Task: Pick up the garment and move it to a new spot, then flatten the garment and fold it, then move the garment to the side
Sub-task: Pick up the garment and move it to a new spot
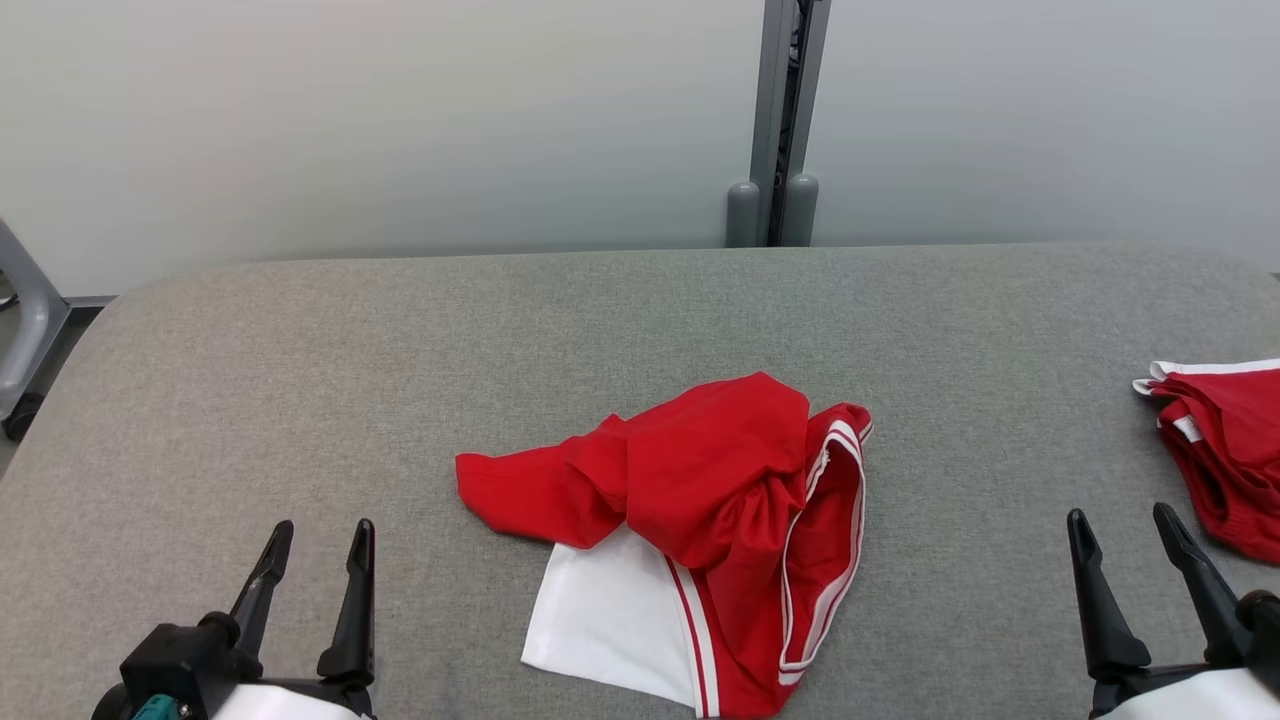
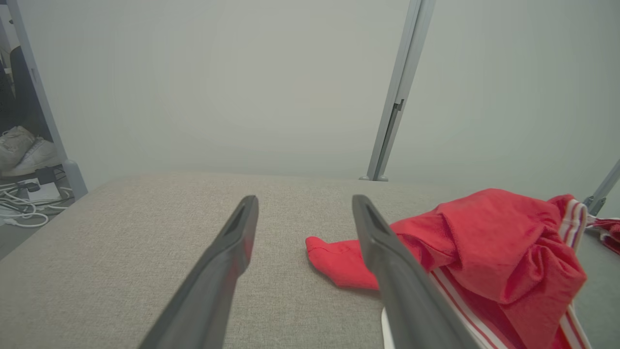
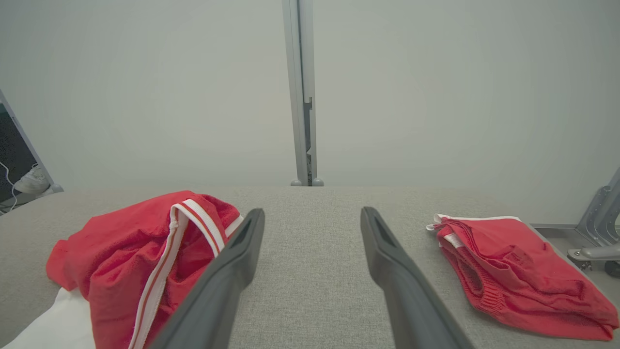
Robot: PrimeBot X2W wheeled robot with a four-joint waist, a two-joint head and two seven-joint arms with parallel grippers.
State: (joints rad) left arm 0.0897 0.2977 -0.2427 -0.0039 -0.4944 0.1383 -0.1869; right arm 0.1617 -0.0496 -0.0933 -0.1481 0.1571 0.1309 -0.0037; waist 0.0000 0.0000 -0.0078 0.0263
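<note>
A crumpled red garment [image 1: 700,480] with white stripes and a white panel lies in a heap at the middle front of the grey table [image 1: 400,340]. It also shows at the right of the left wrist view [image 2: 484,242] and at the left of the right wrist view [image 3: 135,247]. My left gripper [image 1: 318,545] stands open at the lower left, well left of the heap, with nothing between its fingers [image 2: 227,252]. At the lower right my right gripper [image 1: 1125,530] is open and empty too, to the right of the heap.
A second red garment [image 1: 1225,450], folded, lies at the table's right edge, just right of my right gripper [image 3: 312,218] and also in the right wrist view [image 3: 518,271]. A grey post [image 1: 785,120] stands against the pale wall behind the table. Cables [image 2: 24,208] lie on the floor at left.
</note>
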